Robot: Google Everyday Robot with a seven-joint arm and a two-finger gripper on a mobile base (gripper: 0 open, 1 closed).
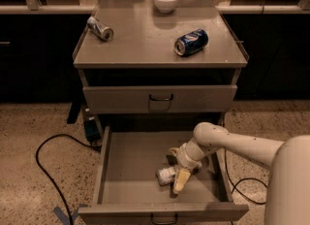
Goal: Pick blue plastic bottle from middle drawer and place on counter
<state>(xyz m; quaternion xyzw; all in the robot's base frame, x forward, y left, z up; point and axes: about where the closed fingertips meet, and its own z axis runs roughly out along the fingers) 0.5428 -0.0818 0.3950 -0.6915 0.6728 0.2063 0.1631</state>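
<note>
The blue plastic bottle [166,175], small and clear with a pale label, lies on its side on the floor of the open middle drawer [126,170], right of centre. My gripper [176,167] reaches down into the drawer from the right and is open. One finger [181,180] stands in front of the bottle and the other is behind it, so the bottle's right end lies between them. The far finger stands apart from the bottle. The counter [145,40] is the grey cabinet top above.
On the counter lie a dark blue soda can [191,42] at the right, a silver can [100,28] at the left, and a white bowl [166,1] at the back. The top drawer [160,98] is closed. A black cable [48,170] runs across the floor at the left.
</note>
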